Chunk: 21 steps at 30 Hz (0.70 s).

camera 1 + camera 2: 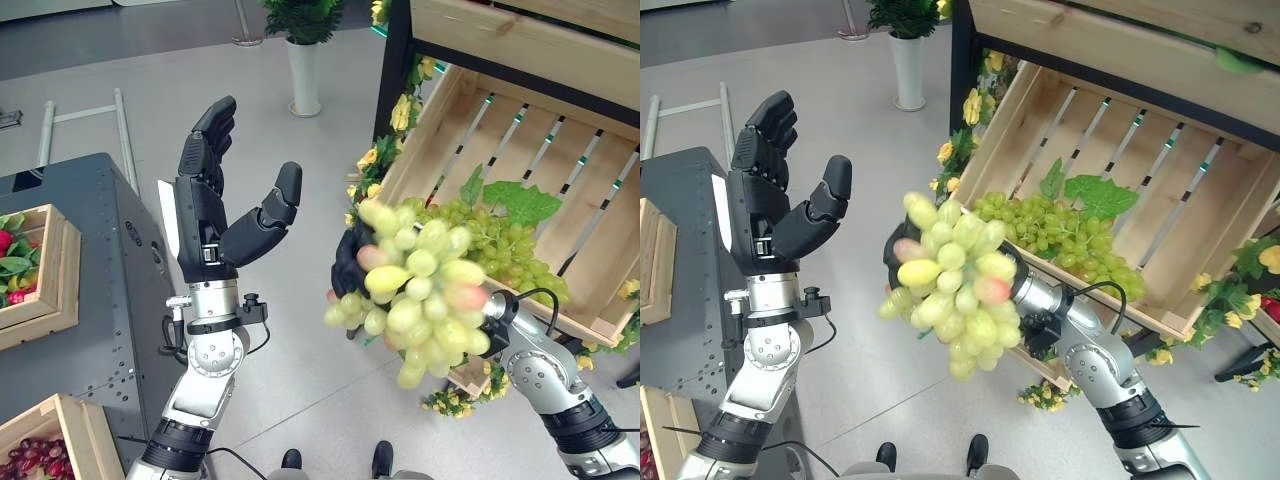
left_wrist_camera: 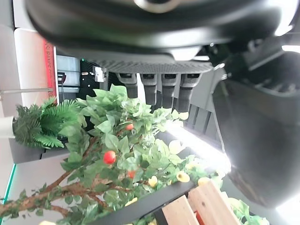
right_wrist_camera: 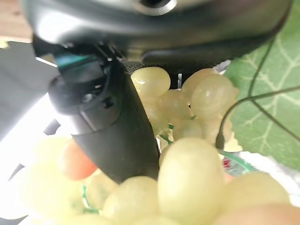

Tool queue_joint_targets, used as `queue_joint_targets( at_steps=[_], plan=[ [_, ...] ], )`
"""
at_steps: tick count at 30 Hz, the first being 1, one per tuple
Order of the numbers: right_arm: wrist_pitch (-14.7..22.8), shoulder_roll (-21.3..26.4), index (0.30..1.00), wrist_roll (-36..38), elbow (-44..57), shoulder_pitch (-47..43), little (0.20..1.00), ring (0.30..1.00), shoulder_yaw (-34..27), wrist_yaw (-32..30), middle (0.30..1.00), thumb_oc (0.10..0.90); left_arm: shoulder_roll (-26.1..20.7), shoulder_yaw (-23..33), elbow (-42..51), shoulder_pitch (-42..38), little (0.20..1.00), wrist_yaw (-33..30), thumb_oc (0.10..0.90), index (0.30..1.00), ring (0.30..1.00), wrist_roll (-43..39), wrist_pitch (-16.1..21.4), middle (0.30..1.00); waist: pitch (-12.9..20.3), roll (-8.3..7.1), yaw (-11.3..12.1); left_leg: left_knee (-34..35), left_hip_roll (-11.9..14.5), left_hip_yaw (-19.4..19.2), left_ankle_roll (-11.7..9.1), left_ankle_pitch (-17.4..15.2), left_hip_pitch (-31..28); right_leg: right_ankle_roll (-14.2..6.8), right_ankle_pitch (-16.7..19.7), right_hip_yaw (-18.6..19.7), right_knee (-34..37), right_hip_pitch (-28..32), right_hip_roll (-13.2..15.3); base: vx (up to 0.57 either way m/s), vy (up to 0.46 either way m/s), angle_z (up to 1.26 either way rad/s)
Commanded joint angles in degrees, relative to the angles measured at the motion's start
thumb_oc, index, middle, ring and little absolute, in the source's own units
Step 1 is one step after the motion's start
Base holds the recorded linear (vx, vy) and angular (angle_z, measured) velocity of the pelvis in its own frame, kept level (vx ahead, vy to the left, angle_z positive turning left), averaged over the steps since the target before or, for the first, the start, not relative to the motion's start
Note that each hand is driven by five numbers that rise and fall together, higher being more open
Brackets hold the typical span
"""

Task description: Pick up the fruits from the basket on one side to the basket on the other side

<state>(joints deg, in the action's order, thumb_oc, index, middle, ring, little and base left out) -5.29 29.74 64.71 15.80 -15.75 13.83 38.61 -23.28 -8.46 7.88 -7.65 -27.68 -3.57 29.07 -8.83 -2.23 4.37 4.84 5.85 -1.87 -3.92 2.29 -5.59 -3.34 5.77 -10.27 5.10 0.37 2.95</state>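
Left hand point(image 1: 215, 215) raised, fingers straight and spread; right hand point(image 1: 349, 262) lifted mid-air, curled around a grape bunch point(image 1: 420, 290).

The dark right hand point(image 3: 112, 136) is wrapped round a bunch of pale green grapes point(image 3: 187, 183). One grape point(image 3: 75, 161) looks orange-pink. A big green leaf point(image 3: 276, 108) sits behind the bunch, with thin black lines across it.

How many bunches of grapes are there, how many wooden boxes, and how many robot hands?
Bunches of green grapes: 2, one held in the right hand, shown at, and one lying in the big crate, shown at.
Wooden crates: 5, the big crate, one above it, one below it, one at, one at.
Robot hands: 2, counting the open left hand.
Total: 9
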Motion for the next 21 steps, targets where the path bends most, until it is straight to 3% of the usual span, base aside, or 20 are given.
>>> queue_joint_targets(
  at_steps=[1, 5, 8, 21],
  plan=[
    [9.5, -4.3, 0.300, 10.3, 5.5, -5.5, 0.300, 0.300, -5.6, -2.2, 0.300, 0.400, -2.5, -0.2, 0.3, -6.5, 0.900, 0.1, 0.800, 0.900, 0.900, -0.8, 3.3, 0.900, 6.1, -2.39, -0.2, 0.2, -2.1, 2.3, 0.9, -0.4, 4.9, -1.7, -4.3, 0.5, -0.6, 4.8, 3.2, 0.04, 0.027, 0.00],
    [12.5, -6.7, 0.300, 11.1, 5.3, -6.8, 0.300, 0.300, -8.6, -11.5, 0.300, 0.400, -2.7, -0.5, 0.5, -6.3, 0.900, -0.2, 0.800, 0.900, 0.900, -1.3, 2.2, 0.900, 6.7, -2.07, -0.3, 0.2, -2.3, 2.7, 1.2, -1.1, 3.9, -1.8, -4.7, 0.6, -0.7, 5.5, 3.6, 0.06, 0.033, -0.02],
    [13.7, -6.7, 0.300, 4.2, 3.5, -8.1, 0.300, 0.300, -9.9, -18.3, 0.300, 0.400, -3.0, -1.0, 0.3, -7.1, 0.900, -0.5, 0.800, 0.900, 0.900, -2.1, 1.1, 0.900, 7.2, -1.88, -0.5, 0.2, -2.3, 2.7, 1.2, -1.1, 3.8, -2.1, -4.2, 0.6, -0.4, 5.4, 4.2, 0.06, 0.027, -0.04],
    [8.2, 1.2, 0.300, -10.8, -19.2, -12.4, 0.300, 0.300, -13.0, -36.1, 0.300, 0.400, -4.8, -2.6, -1.2, -7.9, 0.900, -1.2, 0.800, 0.900, 0.900, -2.8, 0.3, 0.900, 7.7, -2.29, -1.2, 0.2, -1.7, 1.6, 1.3, -2.4, 2.1, -2.7, -4.0, 0.4, -0.2, 5.9, 4.8, 0.05, 0.000, -0.02]
  ],
)
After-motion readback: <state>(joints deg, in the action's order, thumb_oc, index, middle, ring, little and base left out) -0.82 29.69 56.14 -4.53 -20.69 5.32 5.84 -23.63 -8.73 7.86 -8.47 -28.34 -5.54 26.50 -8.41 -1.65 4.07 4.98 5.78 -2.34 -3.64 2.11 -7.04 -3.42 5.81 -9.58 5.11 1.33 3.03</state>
